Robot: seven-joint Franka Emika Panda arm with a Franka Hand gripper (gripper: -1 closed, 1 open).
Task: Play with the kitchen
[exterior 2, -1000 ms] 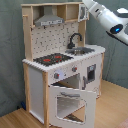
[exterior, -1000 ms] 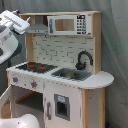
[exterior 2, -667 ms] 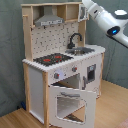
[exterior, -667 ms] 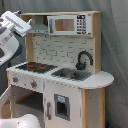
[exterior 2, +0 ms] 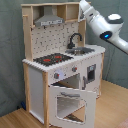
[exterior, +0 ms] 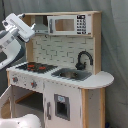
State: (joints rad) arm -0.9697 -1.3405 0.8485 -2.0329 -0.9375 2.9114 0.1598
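Oven door [exterior 2: 70, 102] is hanging open at the kitchen's [exterior 2: 60, 70] base in the second exterior view, swung outward on its side hinge, window showing the cavity behind. It is the nearest thing to that camera. Kitchen is standing on a wood floor [exterior 2: 107, 107] against a grey backdrop, filling the middle of both exterior views.

Above the door, knobs, then the worktop: black-red stovetop [exterior 2: 52, 59] toward the second exterior view's left, silver sink [exterior 2: 84, 50] and black faucet [exterior 2: 75, 39] toward its right. Grey hood [exterior 2: 49, 21] is sitting high over the stove. In the first exterior view the microwave [exterior: 67, 24] is occupying the top shelf.

Arm [exterior 2: 107, 25] is reaching in from the second exterior view's right, its end up at the top shelf corner, well above the sink. Claw state: open. In the first exterior view the arm's white head [exterior: 17, 27] is hovering just beside the upper frame.

Risks, judged: arm is working close to the top shelf edge, so a sideways sweep could knock the frame and rock the tall unit. A descent toward the stove or sink could catch the faucet. The open door is projecting outward, so a low pass could snag it.

Against the earlier frames: arm is sitting slightly nearer the shelf; door, kitchen unchanged.
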